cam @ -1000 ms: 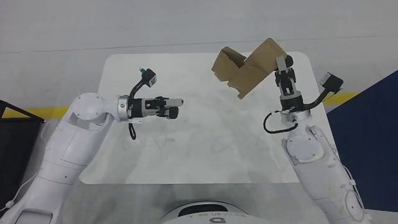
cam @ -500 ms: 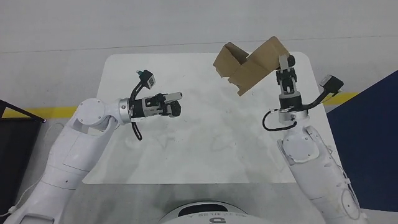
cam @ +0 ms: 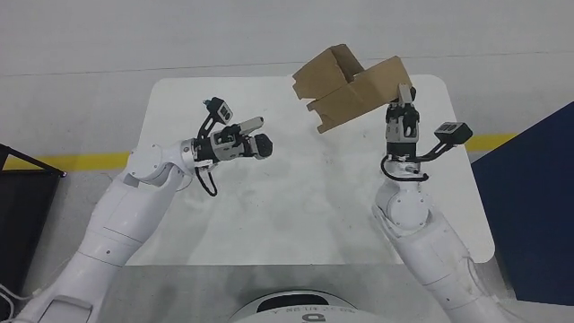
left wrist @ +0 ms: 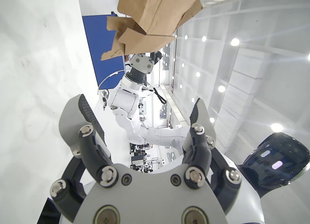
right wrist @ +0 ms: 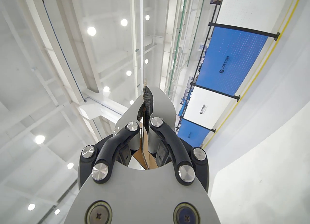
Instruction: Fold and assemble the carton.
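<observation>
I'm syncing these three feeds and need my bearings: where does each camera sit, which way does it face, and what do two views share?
Top view: above the arms, facing down at the table; both arms show, left gripper open, right gripper shut on the carton.
Left wrist view: on that wrist, facing past its open fingers toward the carton and right arm.
Right wrist view: on that wrist, facing the ceiling past its shut fingers.
Shared: top and left wrist views both show the carton.
</observation>
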You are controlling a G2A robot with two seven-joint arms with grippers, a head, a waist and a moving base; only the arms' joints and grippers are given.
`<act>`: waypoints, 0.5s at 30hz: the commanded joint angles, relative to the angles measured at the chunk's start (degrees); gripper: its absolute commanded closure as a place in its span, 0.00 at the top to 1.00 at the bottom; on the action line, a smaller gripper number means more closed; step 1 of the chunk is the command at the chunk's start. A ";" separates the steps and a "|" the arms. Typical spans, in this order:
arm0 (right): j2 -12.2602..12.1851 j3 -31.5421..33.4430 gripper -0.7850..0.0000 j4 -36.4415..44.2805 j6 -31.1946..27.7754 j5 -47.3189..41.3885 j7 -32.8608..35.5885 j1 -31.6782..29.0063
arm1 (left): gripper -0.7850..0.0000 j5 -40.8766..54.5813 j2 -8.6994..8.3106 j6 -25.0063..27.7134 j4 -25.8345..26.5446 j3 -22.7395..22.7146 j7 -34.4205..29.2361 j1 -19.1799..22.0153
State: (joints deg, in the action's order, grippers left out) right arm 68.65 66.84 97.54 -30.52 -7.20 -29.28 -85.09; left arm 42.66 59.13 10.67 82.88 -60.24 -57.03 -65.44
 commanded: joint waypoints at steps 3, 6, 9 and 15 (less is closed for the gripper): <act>0.71 -0.61 0.00 0.11 0.75 -4.26 0.19 0.04 | 1.00 -1.46 2.04 2.00 -3.18 5.77 0.11 4.81; 1.13 -0.59 0.00 0.40 0.64 -8.52 1.43 -0.18 | 1.00 -4.35 3.46 1.88 -5.30 9.76 0.07 8.15; 1.45 -0.30 0.00 1.09 0.63 -12.12 2.91 -0.64 | 1.00 -5.63 4.81 2.42 -7.33 12.60 0.92 10.64; 2.02 0.60 0.00 2.62 1.93 -18.96 5.27 -1.70 | 0.92 -6.57 7.02 4.11 -11.03 15.80 3.21 13.95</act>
State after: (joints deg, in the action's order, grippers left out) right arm 70.59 67.29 99.94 -28.95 -25.22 -24.45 -86.66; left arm 36.18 65.78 14.37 72.40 -44.89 -54.18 -52.01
